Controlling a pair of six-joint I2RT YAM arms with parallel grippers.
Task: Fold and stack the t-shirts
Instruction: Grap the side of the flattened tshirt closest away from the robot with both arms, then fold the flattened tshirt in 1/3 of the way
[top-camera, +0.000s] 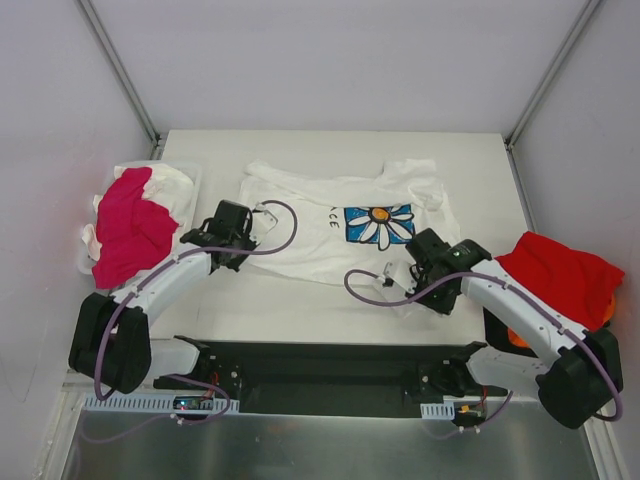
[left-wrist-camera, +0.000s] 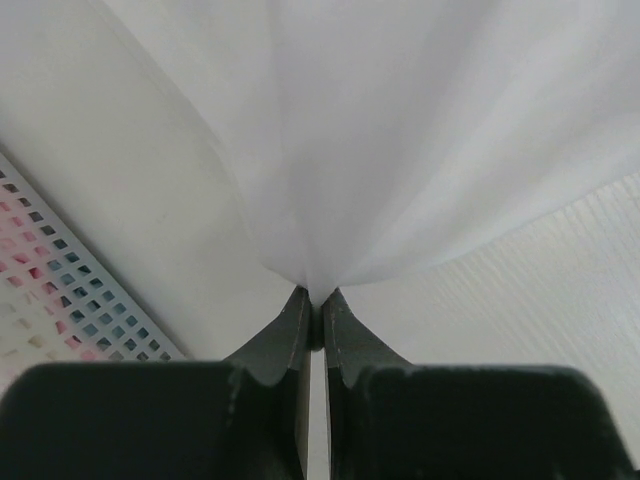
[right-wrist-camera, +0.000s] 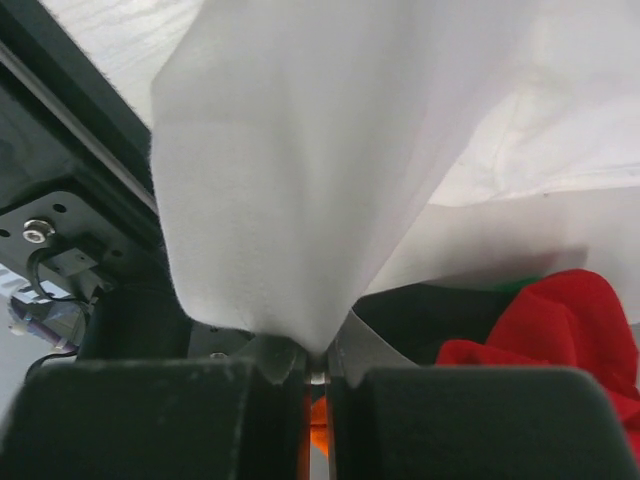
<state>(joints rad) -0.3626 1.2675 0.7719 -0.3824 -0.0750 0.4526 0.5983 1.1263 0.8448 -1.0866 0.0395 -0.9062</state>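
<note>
White daisy t-shirt (top-camera: 305, 240) | left gripper (left-wrist-camera: 315, 302) clamped on it | right gripper (right-wrist-camera: 318, 358) clamped on it

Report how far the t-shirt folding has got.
Done: nothing looks folded or stacked. In hand: the white daisy-print t-shirt lies spread on the table, with the left gripper and right gripper each shut on its cloth. To do: that fold, plus the magenta t-shirt heaped at the left and the red t-shirt crumpled at the right.

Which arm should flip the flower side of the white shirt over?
Right, probably: the right fingers pinch the white shirt near its daisy print, while the left fingers pinch its plain side.
</note>
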